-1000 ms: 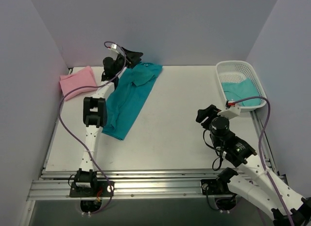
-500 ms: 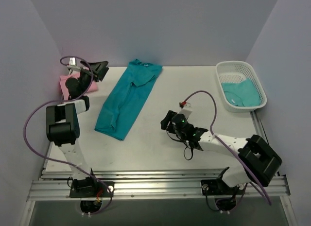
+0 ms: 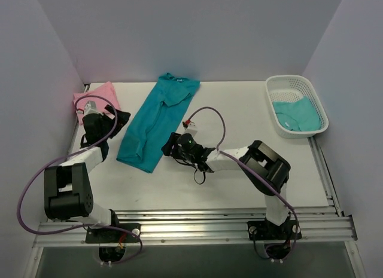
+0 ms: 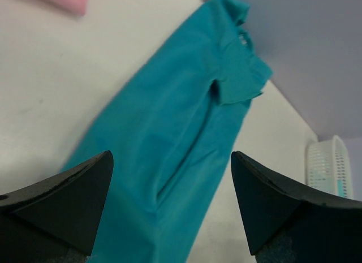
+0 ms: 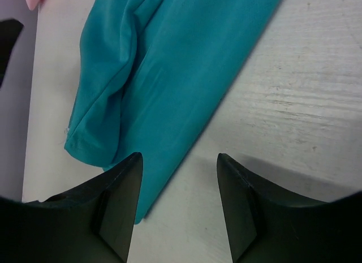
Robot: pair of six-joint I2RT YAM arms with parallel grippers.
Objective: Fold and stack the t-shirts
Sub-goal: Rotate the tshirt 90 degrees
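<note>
Silver metal rails (image 3: 191, 221) cross the bottom of the overhead view, and both arm bases are bolted to them. Beyond them lies a white, faintly grained table (image 3: 251, 110), closed in by plain lilac walls (image 3: 179, 33).

At lower left the left arm folds back on itself. The left gripper (image 3: 122, 116) sits at centre left with its jaws spread wide and nothing between them. It is near the long left edge of a teal t-shirt (image 3: 157, 119). The right arm stretches from lower right across the middle of the frame. The right gripper (image 3: 169, 147) is low beside the right edge of the shirt's lower end, its jaws partly apart and holding nothing.

The teal t-shirt lies centre left as a long narrow strip, folded lengthwise. It slants from lower left up to its collar at upper centre. The cloth is soft and matte, with shallow creases.

The right wrist view shows what the overhead view does not: a bunched, rolled ridge along the hem end and the stitched hem, seen past two black fingers. The left wrist view shows a short sleeve lying over the strip, with the collar beyond it.

At upper left a folded pink t-shirt (image 3: 96, 95) rests by the wall, its near edge partly hidden by the left arm. At upper right a white plastic mesh basket (image 3: 288, 85) holds a second teal t-shirt (image 3: 296, 115), crumpled and well apart from the others.
</note>
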